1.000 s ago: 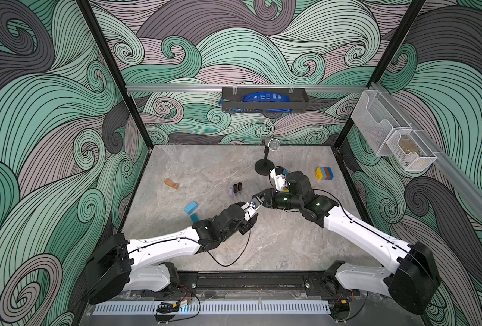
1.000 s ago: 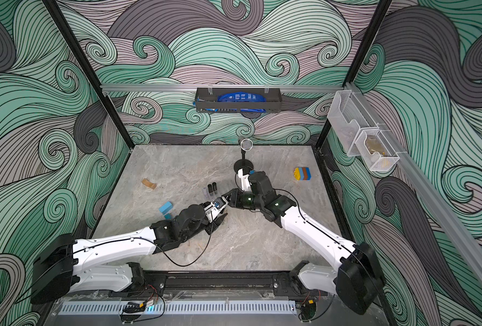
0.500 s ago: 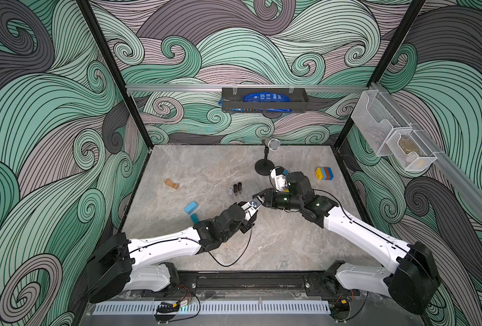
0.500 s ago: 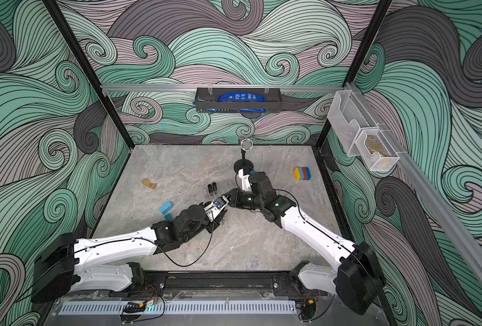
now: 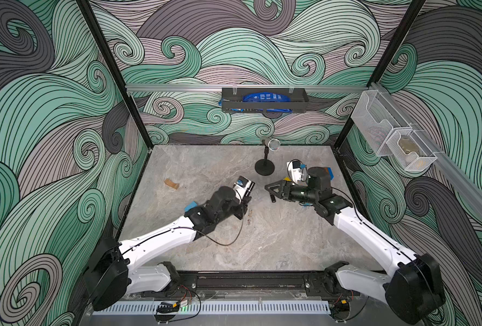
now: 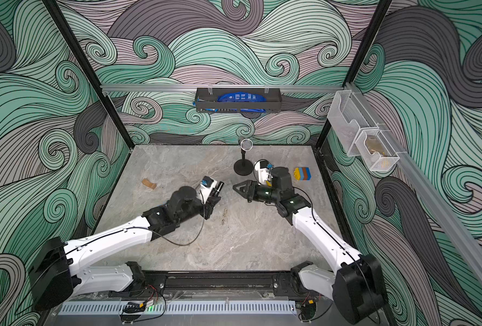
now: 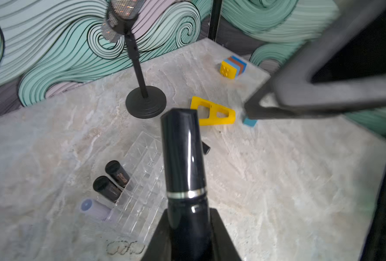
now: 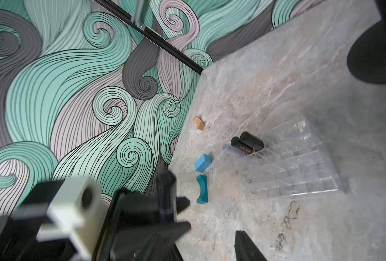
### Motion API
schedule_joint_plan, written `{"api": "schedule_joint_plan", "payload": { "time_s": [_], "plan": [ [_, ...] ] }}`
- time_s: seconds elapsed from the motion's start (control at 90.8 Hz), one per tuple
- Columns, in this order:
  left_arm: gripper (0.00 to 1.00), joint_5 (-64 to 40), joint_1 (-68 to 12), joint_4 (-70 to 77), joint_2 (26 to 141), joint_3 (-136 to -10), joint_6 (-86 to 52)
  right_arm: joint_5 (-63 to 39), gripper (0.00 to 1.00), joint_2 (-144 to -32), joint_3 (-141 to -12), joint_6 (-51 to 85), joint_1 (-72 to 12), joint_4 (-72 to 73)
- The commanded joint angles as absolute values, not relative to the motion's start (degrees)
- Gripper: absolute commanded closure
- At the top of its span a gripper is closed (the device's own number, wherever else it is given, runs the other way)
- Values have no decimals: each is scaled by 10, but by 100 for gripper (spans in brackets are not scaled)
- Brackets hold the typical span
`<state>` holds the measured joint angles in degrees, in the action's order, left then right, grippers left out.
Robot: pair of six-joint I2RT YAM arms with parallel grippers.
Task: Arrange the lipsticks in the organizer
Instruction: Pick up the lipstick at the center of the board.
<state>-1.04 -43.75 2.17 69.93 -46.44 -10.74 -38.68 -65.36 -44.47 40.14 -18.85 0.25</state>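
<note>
The left pincer (image 7: 188, 218) is clamped on the lower body of a glossy black lipstick (image 7: 185, 171), below its silver band (image 7: 186, 193), held off the table (image 5: 262, 248) close by the clear organizer (image 7: 142, 203), where two black lipsticks (image 7: 117, 174) and a lilac lipstick (image 7: 92, 208) sit along one edge; the right pincer (image 8: 213, 229) hangs nearby, jaws apart and empty. The held lipstick looks light, stiff and slick, so a firm hold on the body rather than the cap (image 7: 180, 140) suits it, and the thin organizer may well slide if pressed from the side
</note>
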Motion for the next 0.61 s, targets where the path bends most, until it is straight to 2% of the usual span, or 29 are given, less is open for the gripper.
{"api": "schedule_joint_plan", "payload": {
  "time_s": [0.0,0.11,0.22,0.319,0.44,0.495,0.594],
  "plan": [
    [98,-293,-363,41,697,-487,-259,-537,42,-618,-378,375,-175,146],
    [98,-465,-320,163,727,-483,-368,-544,42,-580,-292,463,-175,367],
    [100,-580,-302,311,766,-483,-484,-513,38,-560,-233,534,-183,541],
    [100,-639,-301,490,810,-477,-606,-500,38,-574,-240,535,-200,539],
    [100,-641,-301,771,900,-458,-790,-501,38,-606,-268,548,-218,547],
    [100,-649,-302,795,923,-464,-829,-498,38,-620,-282,553,-225,548],
    [100,-650,-304,794,924,-454,-810,-493,39,-646,-311,551,-230,518]
  ]
}}
